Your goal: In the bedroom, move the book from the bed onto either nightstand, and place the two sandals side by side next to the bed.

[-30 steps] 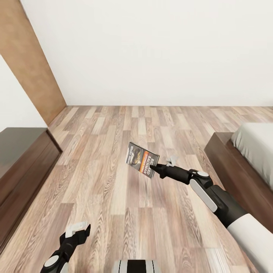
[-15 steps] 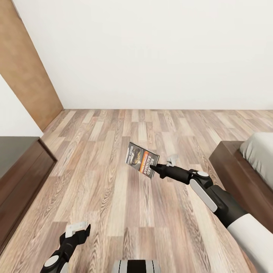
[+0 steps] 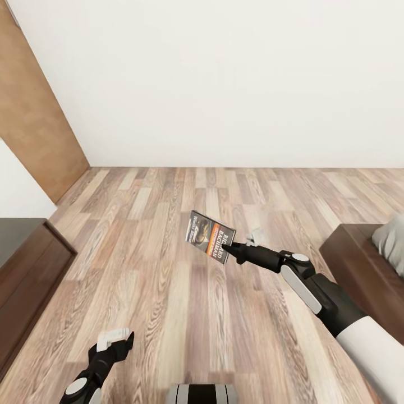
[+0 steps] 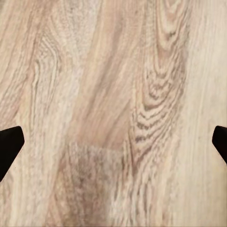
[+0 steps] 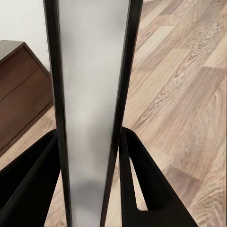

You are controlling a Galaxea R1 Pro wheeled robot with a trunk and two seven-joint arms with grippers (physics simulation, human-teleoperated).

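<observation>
The right gripper (image 3: 229,247) pinches the book (image 3: 211,236) by its edge, up over the floor (image 3: 168,269), for carrying. The left gripper (image 3: 115,339) hangs wide, empty.

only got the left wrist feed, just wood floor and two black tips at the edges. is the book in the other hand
Observer: Yes, the right gripper is shut on the book, held in the air above the floor.
Operator: bed anywhere close
Observer: The bed is at the head view's right edge, its frame corner and some mattress visible.
Operator: anything on my left side
Observer: A dark brown low cabinet stands by the wall there.
</observation>
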